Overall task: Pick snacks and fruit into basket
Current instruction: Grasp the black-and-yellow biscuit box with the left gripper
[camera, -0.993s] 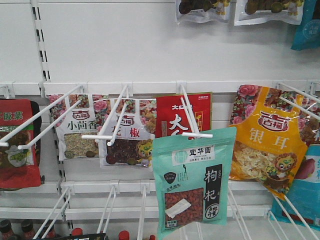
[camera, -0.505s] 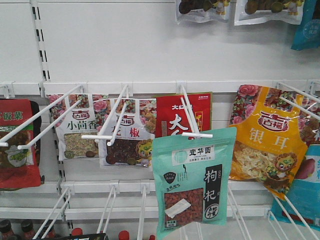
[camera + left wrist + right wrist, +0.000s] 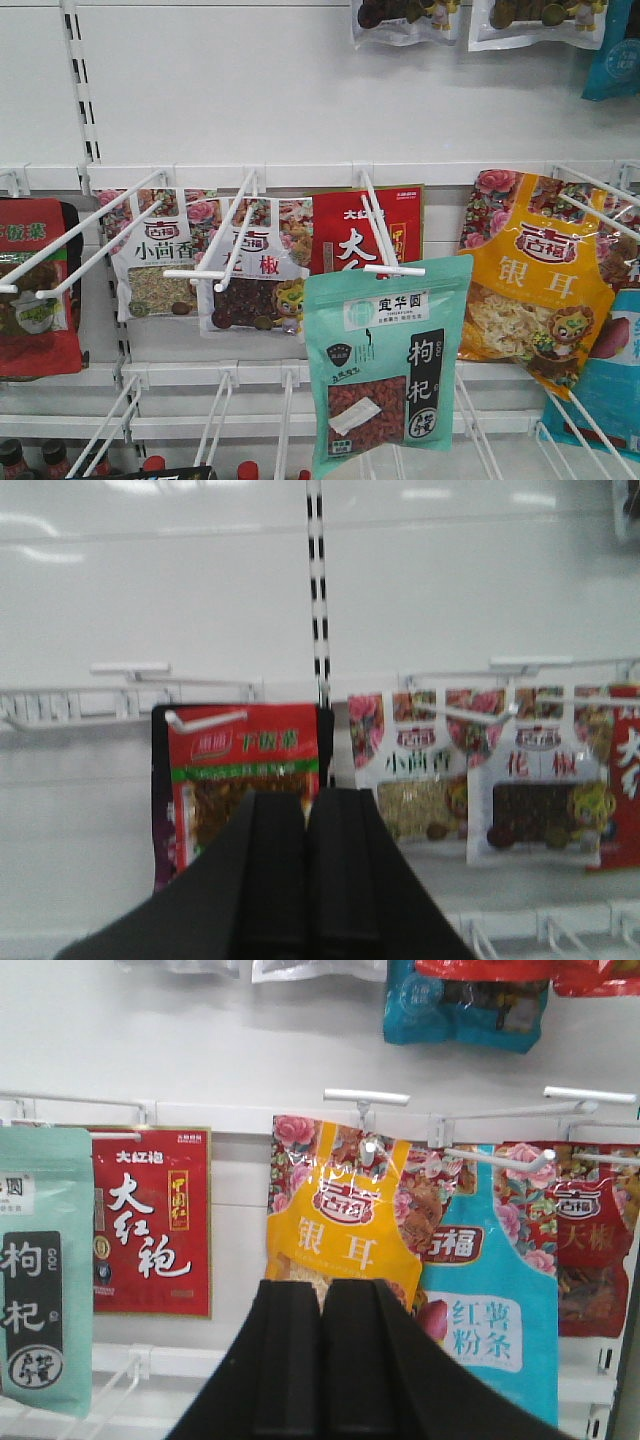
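Centre of the shelf wall, mint-green pouch (image 3: 385, 365) hangs at the near tip of its hook (image 3: 395, 269), so it slides off easily. Left gripper (image 3: 306, 875) and right gripper (image 3: 322, 1360) are closed, empty; fruit unseen.

1. Mint-green pouch (image 3: 388, 365): white label at the top reads "宜华园"; black vertical strip carries white "枸杞".
2. Red pouch (image 3: 150, 1222): large white "大红袍"; the print on the small yellow panel reads "中国红".
3. Orange-yellow pouch (image 3: 535, 275): red emblem "古福", with pale "银耳" beneath.
4. Floral-topped clear pouch (image 3: 155, 255): emblem "古福"; green "小茴香".
5. Second floral-topped clear pouch (image 3: 255, 270): same emblem; red "花椒".
6. Blue pouch (image 3: 490, 1305): emblem "古福"; white "红薯粉条" on the blue.
7. Red pouch with green band (image 3: 240, 770): green "下饭菜"; the small emblem beside it is illegible.
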### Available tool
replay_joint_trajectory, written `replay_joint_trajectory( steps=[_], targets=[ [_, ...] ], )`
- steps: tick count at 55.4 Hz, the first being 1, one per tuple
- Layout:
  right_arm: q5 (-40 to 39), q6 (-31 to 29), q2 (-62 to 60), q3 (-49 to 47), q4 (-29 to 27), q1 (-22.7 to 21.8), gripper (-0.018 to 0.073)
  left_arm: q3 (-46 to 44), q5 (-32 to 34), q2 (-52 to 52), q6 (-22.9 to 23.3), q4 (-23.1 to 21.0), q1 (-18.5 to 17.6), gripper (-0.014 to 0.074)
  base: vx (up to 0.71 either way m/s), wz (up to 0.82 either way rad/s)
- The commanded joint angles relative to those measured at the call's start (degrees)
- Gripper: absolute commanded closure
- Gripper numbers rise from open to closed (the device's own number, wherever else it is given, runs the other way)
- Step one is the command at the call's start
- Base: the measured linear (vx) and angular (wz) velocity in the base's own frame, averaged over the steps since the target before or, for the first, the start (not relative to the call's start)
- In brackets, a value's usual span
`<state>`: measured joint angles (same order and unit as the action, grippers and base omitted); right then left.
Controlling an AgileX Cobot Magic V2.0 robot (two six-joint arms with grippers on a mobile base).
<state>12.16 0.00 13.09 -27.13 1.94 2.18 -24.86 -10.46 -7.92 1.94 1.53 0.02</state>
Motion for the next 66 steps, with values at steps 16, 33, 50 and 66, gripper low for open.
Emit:
replay_joint_trajectory(
  steps=[16,33,50,66],
  targets=[
    [-2.2,-0.5,12.3,-1.6,0.5,-0.2,0.0470,-1.9,-2.1,-11.4,0.7,-0.1,-0.1,0.0526,0.00,0.00],
    [-2.0,-0.5,13.2,-1.6,0.5,-0.2,0.0106,-1.9,-3.1,-14.1,0.7,-0.1,-0.1,0.0175,0.00,0.00],
    [-1.9,-0.5,13.2,-1.6,0.5,-0.2,0.0059,-1.9,-1.3,-14.1,0.8,-0.1,-0.1,0.0132,0.00,0.00],
    [-1.9,-0.5,13.2,-1.6,0.5,-0.2,0.0059,-1.9,1.1,-14.1,0.8,-0.3,-0.1,0.0130,0.00,0.00]
  ],
)
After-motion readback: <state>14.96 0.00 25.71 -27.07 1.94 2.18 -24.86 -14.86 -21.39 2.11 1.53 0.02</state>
